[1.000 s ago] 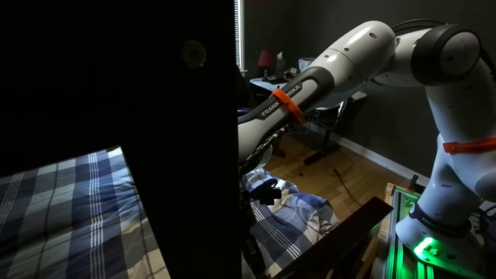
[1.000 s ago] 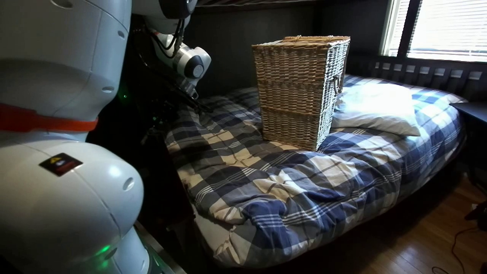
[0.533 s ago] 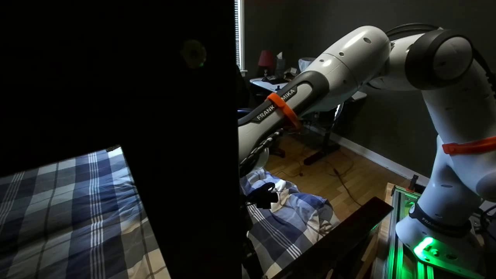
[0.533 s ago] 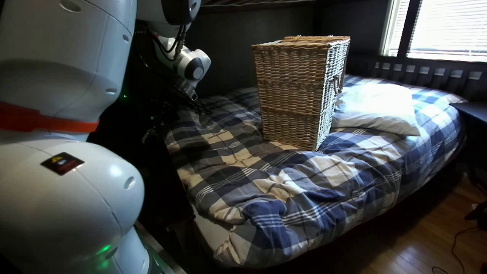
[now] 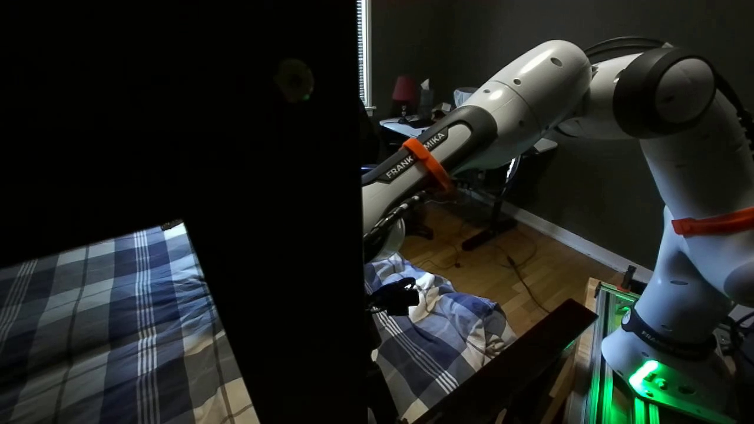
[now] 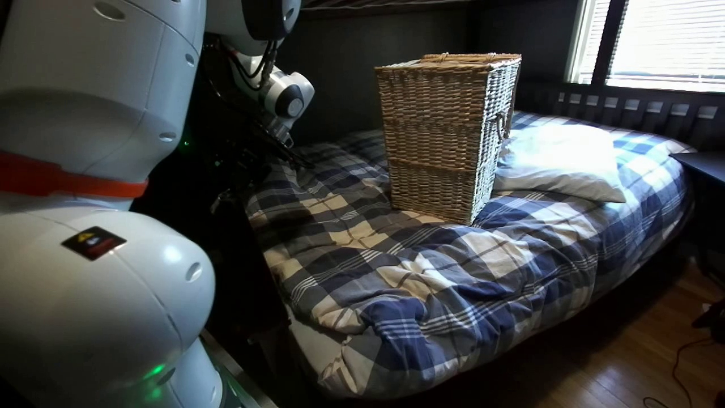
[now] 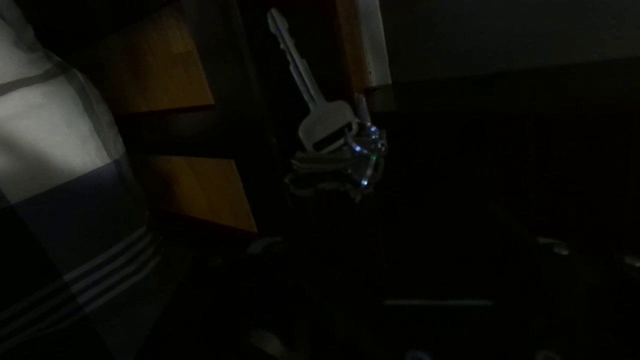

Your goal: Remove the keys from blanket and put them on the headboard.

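Observation:
The keys (image 7: 327, 122) show in the wrist view, dim grey, with a shiny clear piece at one end. They lie over the near-black headboard (image 5: 518, 359); the dark hides whether they rest on it. My gripper (image 7: 395, 210) is close beside them, almost lost in blackness. Only faint glints mark its parts, so its fingers cannot be made out. A dark post covers most of it in an exterior view. The blue and white plaid blanket (image 6: 436, 272) spreads over the bed, and its edge runs down the left of the wrist view.
A tall wicker basket (image 6: 436, 136) stands on the blanket, with a white pillow (image 6: 561, 161) behind it. The black post (image 5: 294, 176) blocks much of an exterior view. Wooden floor (image 7: 195, 192) shows through gaps in the dark frame.
The arm's elbow has sunk slightly, and in an exterior view its forearm and wrist have shifted a little to the left. Blanket, basket and pillow have stayed put.

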### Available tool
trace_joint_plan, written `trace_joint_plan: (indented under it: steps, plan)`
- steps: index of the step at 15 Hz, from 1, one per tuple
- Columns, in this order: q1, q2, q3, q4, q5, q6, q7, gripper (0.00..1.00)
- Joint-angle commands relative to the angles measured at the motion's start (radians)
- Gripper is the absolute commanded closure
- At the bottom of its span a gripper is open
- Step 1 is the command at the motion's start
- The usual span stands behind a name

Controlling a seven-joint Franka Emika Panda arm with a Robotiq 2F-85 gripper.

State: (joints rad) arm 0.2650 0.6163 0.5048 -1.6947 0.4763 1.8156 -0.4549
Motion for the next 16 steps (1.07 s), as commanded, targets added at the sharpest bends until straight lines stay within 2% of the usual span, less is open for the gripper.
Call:
trace_joint_plan:
  steps: [1,5,8,13,16]
  plan:
    - [0.019,0.0,-0.024,0.021,0.014,-0.011,0.002,0.0]
    - [0.025,-0.08,-0.062,-0.03,-0.013,0.028,0.077,0.0]
    - [0.035,-0.196,-0.097,-0.1,-0.064,0.055,0.15,0.0]
    - [0.032,-0.436,-0.126,-0.202,-0.111,0.024,0.317,0.0]
    - [0.013,-0.585,-0.16,-0.26,-0.179,-0.016,0.391,0.0]
